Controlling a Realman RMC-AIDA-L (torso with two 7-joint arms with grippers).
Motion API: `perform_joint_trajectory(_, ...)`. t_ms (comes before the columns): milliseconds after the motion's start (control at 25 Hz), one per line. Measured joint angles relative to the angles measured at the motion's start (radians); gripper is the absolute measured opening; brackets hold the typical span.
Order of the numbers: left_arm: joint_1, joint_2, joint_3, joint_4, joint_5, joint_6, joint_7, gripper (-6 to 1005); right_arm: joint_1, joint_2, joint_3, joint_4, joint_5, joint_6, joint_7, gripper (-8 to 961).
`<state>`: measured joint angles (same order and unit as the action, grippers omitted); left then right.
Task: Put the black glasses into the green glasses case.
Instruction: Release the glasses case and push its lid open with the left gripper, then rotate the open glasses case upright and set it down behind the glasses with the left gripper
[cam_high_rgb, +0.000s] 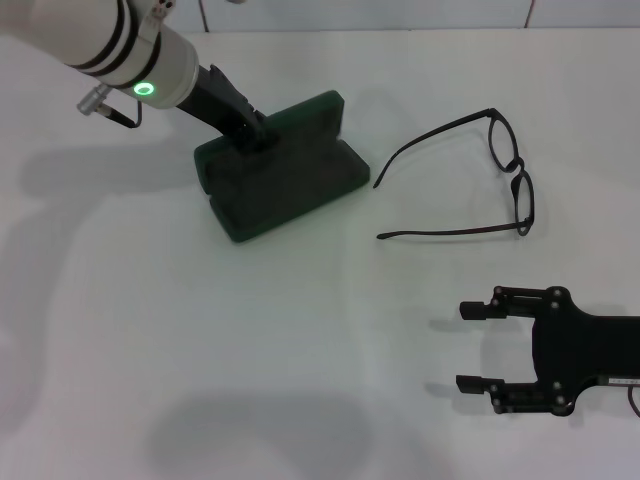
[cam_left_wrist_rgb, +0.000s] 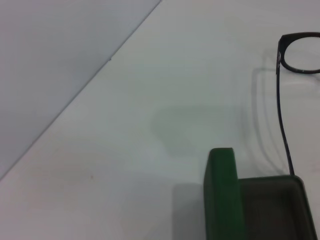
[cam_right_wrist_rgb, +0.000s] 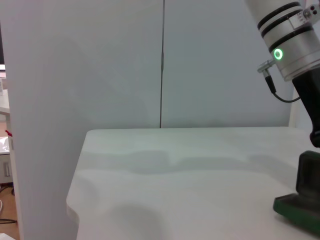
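The green glasses case (cam_high_rgb: 280, 170) is lying open on the white desk (cam_high_rgb: 200, 340), its lid standing up at the far side and its dark lining showing. The left tool (cam_high_rgb: 250, 133) is reaching down onto the case at the upper edge of the lid; whether its fingers are spread or closed I cannot tell, since the arm is covering them. The black glasses (cam_high_rgb: 470, 180) are resting unfolded on the desk just beside the case, on its right, with both temple arms pointing toward the case. The right tool (cam_high_rgb: 478, 347) is hovering near the glasses, on the robot's side of them, touching nothing, its two fingers spread wide and holding nothing.
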<state>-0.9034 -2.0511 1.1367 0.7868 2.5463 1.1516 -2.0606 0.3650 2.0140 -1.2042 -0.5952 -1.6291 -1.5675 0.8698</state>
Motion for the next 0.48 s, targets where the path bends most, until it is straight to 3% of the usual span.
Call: perform_joint_trajectory(480,0.012,-0.004,-0.001,0.025,-0.013,0.042,0.053,194,-0.003,0.0,0.001,0.002,0.0,0.0,0.0,704)
